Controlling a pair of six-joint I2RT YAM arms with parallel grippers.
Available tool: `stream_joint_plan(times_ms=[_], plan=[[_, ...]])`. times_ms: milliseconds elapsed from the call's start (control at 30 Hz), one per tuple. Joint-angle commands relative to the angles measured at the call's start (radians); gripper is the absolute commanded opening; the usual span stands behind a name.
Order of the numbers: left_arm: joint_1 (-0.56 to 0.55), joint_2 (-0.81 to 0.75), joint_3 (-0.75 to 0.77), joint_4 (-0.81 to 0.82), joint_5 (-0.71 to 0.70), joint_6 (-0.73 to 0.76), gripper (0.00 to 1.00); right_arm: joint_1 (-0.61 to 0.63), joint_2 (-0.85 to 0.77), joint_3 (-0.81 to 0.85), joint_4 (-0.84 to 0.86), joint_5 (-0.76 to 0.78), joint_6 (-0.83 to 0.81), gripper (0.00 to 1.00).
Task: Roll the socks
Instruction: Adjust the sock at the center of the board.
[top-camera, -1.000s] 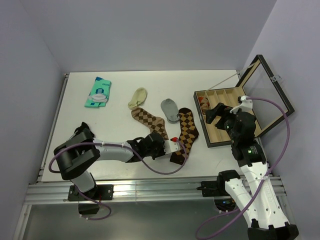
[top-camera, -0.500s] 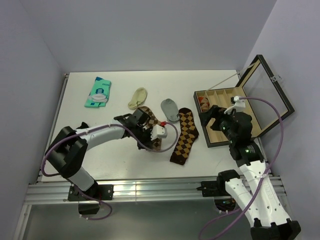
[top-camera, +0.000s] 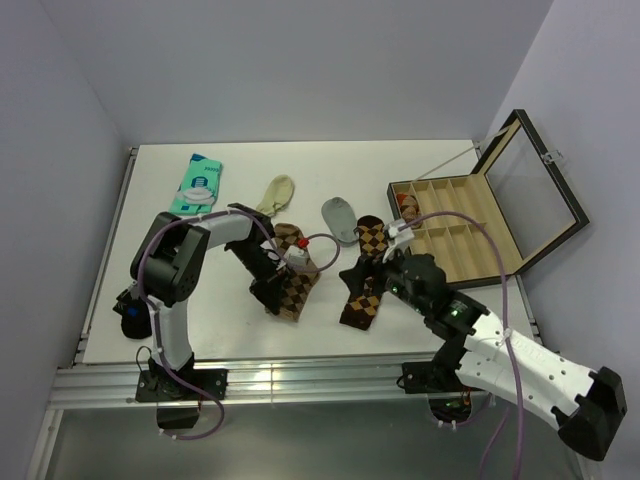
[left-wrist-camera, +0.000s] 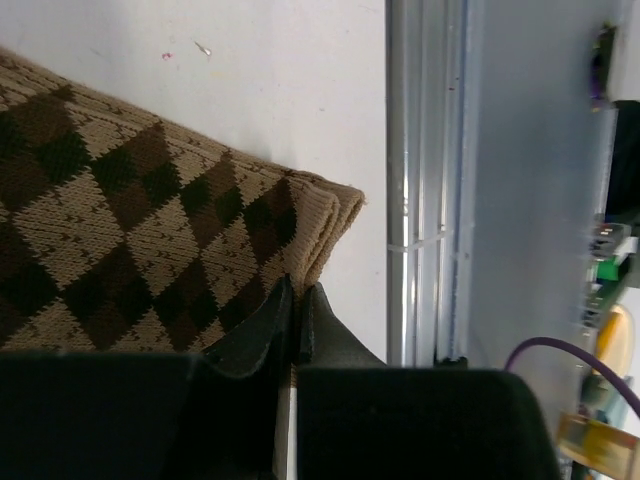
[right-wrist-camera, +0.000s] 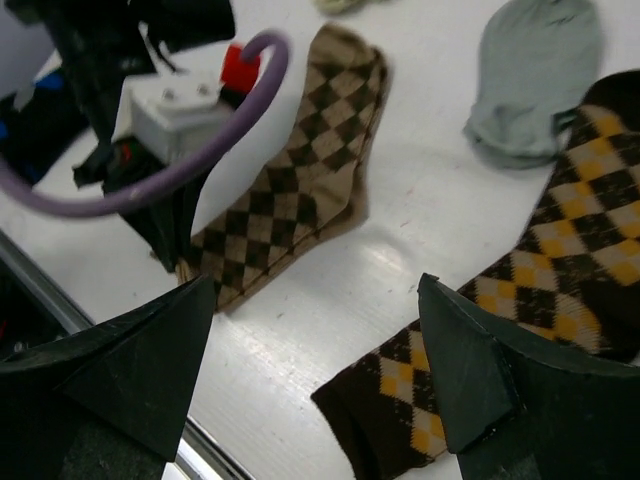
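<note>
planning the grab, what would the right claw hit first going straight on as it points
Likely bare table between the tan argyle sock and the dark orange-diamond sock, near its cuff; depth is unclear, so the right claw might clip it.

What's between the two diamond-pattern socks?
Only bare table, shown in the right wrist view; the tan sock and the orange-diamond sock lie apart.

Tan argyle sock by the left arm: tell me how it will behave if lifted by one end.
Probably floppy: the tan sock is soft knit lying flat with a bend at the heel, so it should droop. Likely light, since its edge looks thin. Pushed, it would probably bunch on the table rather than slide or roll.
</note>
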Motion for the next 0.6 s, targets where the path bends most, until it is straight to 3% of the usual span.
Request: stream_joint_plan(times_ms=[0, 100, 233, 400, 567], plan=[[0.009, 0.039, 0.050, -0.128, 0.097, 0.080, 0.00, 0.130, 0.034, -0.060, 0.204, 0.099, -0.006, 0.89], [0.009, 0.065, 0.064, -0.079, 0.097, 0.017, 0.00, 0.277, 0.120, -0.079, 0.301, 0.189, -0.013, 0.89], [0.009, 0.073, 0.063, 0.021, 0.076, -0.119, 0.00, 0.385, 0.290, -0.077, 0.430, 0.225, -0.024, 0.85], [0.007, 0.073, 0.041, 0.145, 0.010, -0.261, 0.00, 0.416, 0.485, -0.077, 0.603, 0.216, -0.033, 0.84], [0.007, 0.085, 0.030, 0.177, -0.010, -0.291, 0.00, 0.416, 0.619, -0.024, 0.662, 0.179, -0.056, 0.81]])
